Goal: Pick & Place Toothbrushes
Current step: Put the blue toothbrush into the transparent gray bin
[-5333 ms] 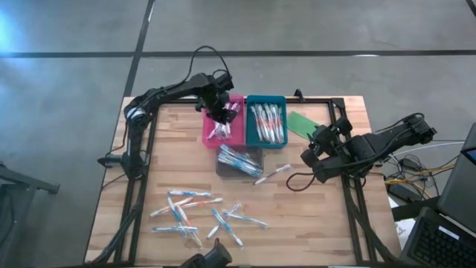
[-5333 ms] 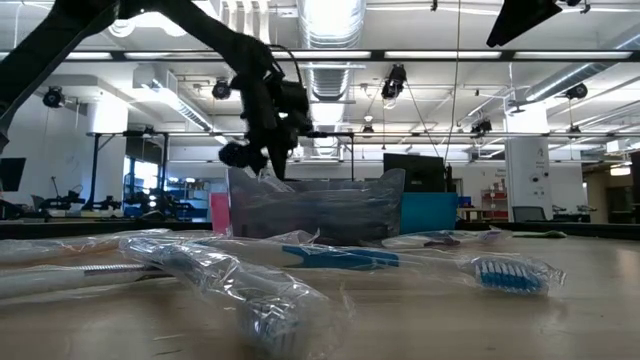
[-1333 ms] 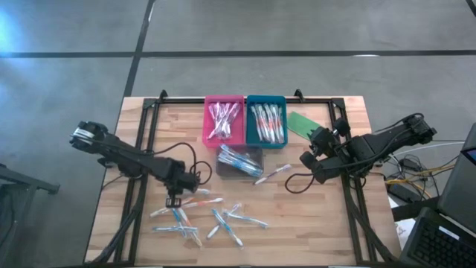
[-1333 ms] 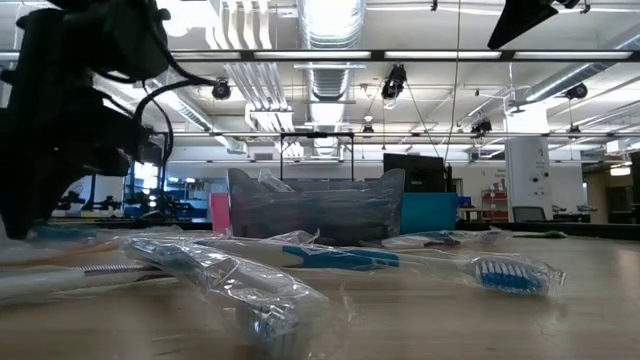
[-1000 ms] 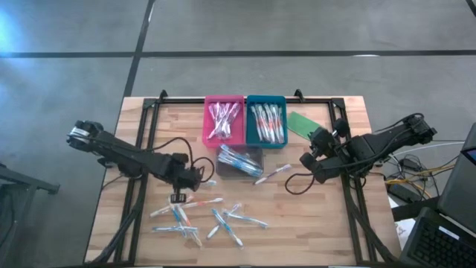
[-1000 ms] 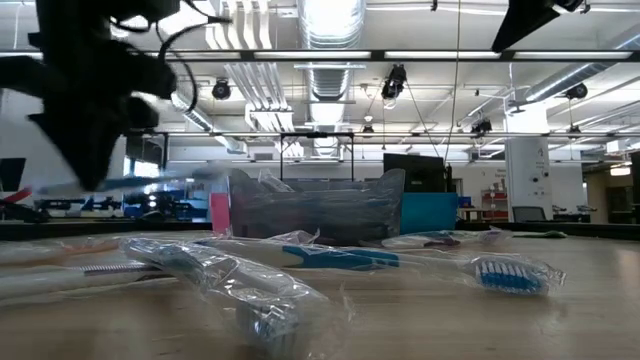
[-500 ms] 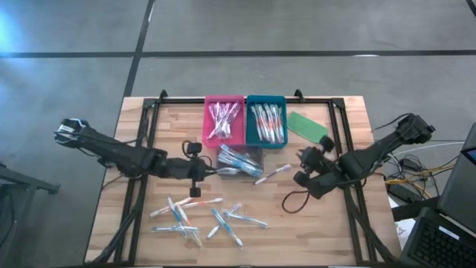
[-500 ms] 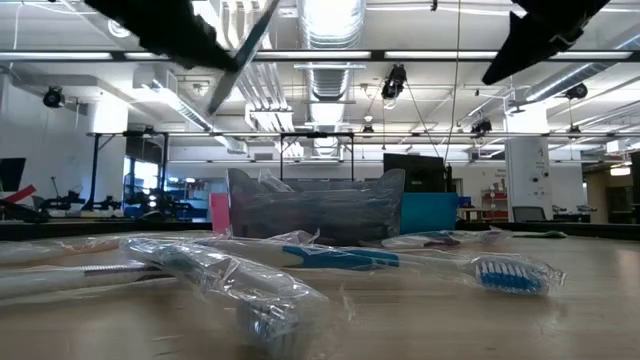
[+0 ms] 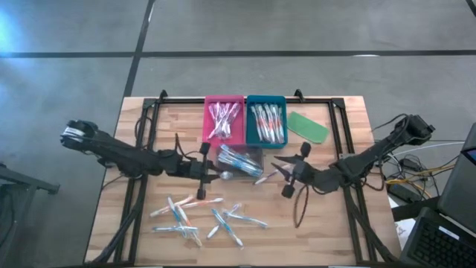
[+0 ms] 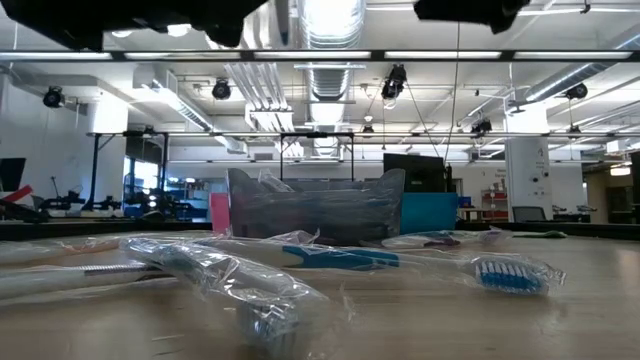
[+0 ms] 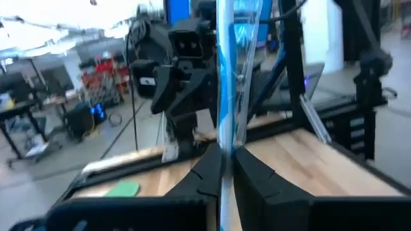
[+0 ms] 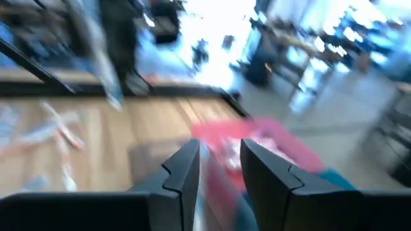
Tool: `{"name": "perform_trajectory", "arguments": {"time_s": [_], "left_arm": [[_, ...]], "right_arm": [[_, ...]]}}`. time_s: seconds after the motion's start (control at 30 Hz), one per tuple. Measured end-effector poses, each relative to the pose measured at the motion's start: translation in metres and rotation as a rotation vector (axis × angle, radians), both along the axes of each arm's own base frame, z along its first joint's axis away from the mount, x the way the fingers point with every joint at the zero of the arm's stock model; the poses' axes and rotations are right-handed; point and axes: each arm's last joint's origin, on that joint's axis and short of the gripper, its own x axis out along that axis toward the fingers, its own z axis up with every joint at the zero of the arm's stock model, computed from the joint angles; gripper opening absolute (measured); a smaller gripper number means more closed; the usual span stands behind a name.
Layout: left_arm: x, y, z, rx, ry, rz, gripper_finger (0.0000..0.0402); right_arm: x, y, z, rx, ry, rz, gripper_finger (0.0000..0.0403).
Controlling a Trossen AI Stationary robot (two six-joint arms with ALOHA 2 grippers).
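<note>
The left gripper [image 9: 212, 173] is over the middle of the bench [image 9: 349, 223], just beside the grey tray [image 9: 239, 161], clenched on a wrapped blue toothbrush [image 11: 226, 83] that stands up between its fingers [image 11: 207, 173]. The right gripper [image 9: 282, 173] reaches in from the right edge high over the bench toward the toothbrush in the left gripper, its fingers [image 12: 185, 172] parted with nothing between them. More toothbrushes fill the pink tray [image 9: 224, 120] and teal tray [image 9: 265, 119] at the far edge, others lie scattered [image 9: 197, 217] near the front edge, and a flat green piece [image 9: 308, 126] sits right of the teal tray
</note>
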Motion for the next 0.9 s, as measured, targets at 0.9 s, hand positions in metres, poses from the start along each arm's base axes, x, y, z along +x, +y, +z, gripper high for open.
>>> {"name": "perform_trajectory", "arguments": {"time_s": [0.9], "left_arm": [[0.103, 0.009, -0.016, 0.013, -0.217, -0.074, 0.0023]], "right_arm": [[0.001, 0.007, 0.007, -0.035, -0.157, 0.287, 0.0137]]}}
